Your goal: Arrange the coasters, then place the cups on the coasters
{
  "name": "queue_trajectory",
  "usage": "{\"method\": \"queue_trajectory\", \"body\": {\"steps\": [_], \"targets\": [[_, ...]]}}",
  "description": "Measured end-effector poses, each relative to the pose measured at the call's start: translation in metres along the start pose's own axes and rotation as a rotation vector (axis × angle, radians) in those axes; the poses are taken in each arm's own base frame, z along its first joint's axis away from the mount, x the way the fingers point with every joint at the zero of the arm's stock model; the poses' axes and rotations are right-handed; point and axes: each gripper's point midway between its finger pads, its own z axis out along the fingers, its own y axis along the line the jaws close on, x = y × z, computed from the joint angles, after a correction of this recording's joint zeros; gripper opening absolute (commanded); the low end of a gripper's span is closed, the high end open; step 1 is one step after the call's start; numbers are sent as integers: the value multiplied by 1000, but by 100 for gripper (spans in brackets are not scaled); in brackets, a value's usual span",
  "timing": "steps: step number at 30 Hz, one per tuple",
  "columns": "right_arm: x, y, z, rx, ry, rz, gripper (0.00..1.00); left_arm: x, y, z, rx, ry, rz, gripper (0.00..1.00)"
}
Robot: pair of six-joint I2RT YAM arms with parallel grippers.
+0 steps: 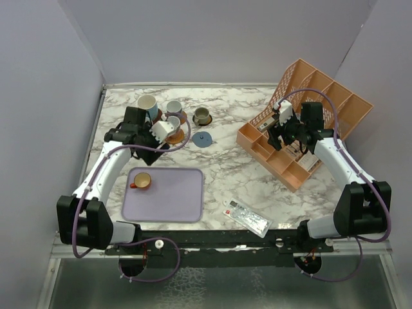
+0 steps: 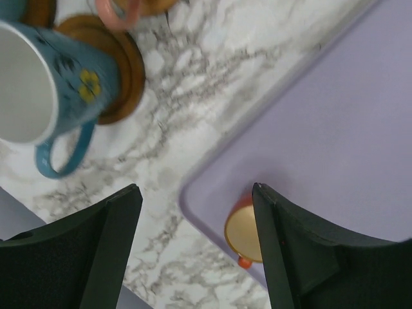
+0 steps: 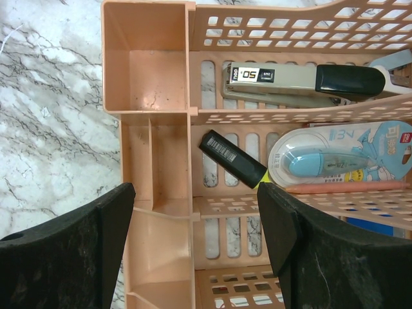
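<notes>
At the back left stand a light blue cup (image 1: 147, 103), a grey-white cup (image 1: 172, 107), a pale cup (image 1: 172, 122) on a brown coaster (image 1: 181, 134) and an olive-green cup (image 1: 201, 114) on a dark coaster (image 1: 207, 121). A grey-blue coaster (image 1: 203, 139) lies bare. An orange cup (image 1: 141, 181) sits on the lavender tray (image 1: 174, 199). My left gripper (image 1: 162, 131) hovers open by the cup cluster. In its wrist view the left gripper (image 2: 195, 190) is empty, with the blue cup (image 2: 45, 84) on a brown coaster (image 2: 125, 71) and the orange cup (image 2: 241, 232) below. My right gripper (image 3: 196, 190) is open and empty.
The right gripper (image 1: 278, 129) hangs above the orange slotted organiser (image 1: 309, 90), which holds a stapler (image 3: 302, 80), a black highlighter (image 3: 232, 158) and a correction tape pack (image 3: 335, 158). A white packet (image 1: 248, 217) lies near the front edge. Grey walls enclose the marble table.
</notes>
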Motion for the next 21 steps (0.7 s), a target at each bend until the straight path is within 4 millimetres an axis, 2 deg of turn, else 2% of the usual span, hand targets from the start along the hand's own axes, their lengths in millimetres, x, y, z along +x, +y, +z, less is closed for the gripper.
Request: {"method": "queue_trajectory", "body": {"steps": [3, 6, 12, 15, 21], "targets": [[0, 0, 0, -1, -1, 0, 79, 40, -9, -1, 46, 60, -39, 79], [0, 1, 0, -3, -1, 0, 79, 68, -14, -1, 94, 101, -65, 83], [1, 2, 0, -8, 4, 4, 79, 86, -20, 4, 162, 119, -40, 81], [2, 3, 0, -11, 8, 6, 79, 92, -21, 11, 197, 132, -19, 73], [4, 4, -1, -15, 13, 8, 79, 105, -26, 24, 263, 175, 12, 47]]}}
